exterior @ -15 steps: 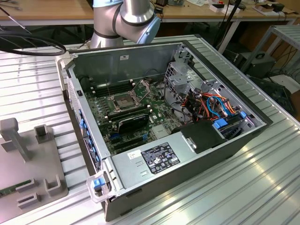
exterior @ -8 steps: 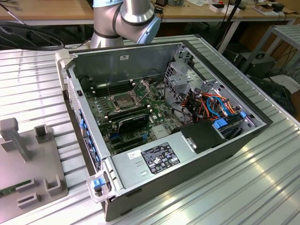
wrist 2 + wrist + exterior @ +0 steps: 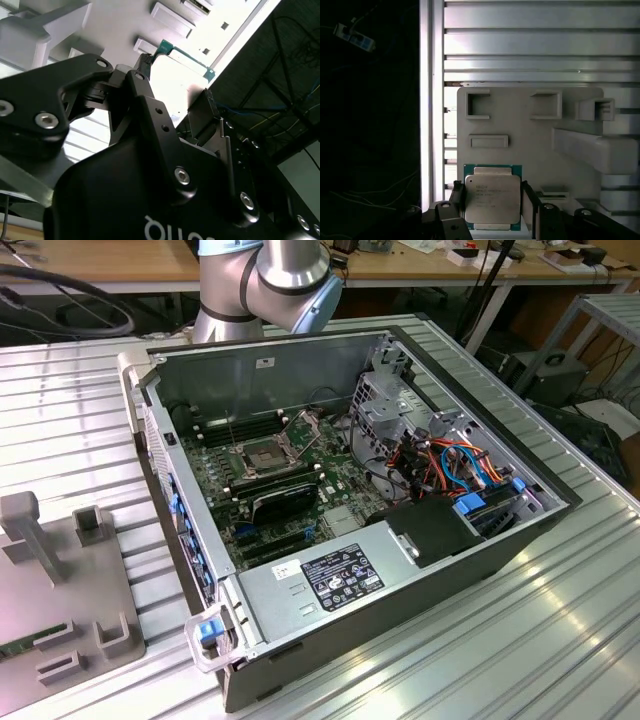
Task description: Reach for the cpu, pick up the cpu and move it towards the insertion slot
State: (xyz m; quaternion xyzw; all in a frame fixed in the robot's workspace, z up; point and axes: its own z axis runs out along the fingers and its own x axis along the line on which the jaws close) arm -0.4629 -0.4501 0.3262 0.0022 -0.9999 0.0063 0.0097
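**Gripper and cpu.** In both wrist views the black gripper (image 3: 492, 186) is clamped on the cpu (image 3: 492, 200). Its two fingers (image 3: 459, 197) press against two opposite edges of the chip's green board. The chip's silvery-grey lid faces the first wrist view's camera. In the second wrist view the gripper (image 3: 176, 77) is seen from behind the fingers, and the cpu (image 3: 187, 61) appears as a broad, glaring white face with green edges between the fingertips.

**Position of the cpu.** The chip is above the grey tray (image 3: 520, 165), close to the tray edge that runs along the rim of the ribbed metal table (image 3: 520, 50). It is raised off the tray. Raised rectangular holders and a long grey block stand on the tray, apart from the chip.

**Wider scene.** In the exterior view the tray (image 3: 60, 590) lies at the table's (image 3: 560, 640) edge on the exterior view's left. It is just beside an open computer case (image 3: 300, 370). The robot arm (image 3: 265, 275) rises behind the case's far wall.

**Insertion slot.** The insertion slot (image 3: 262, 455) is a square socket with a shiny metal frame and a dark centre. It is set in the green circuit board on the floor of the case, near the far wall. Its thin metal bracket is tilted up. The slot is well apart from the tray.
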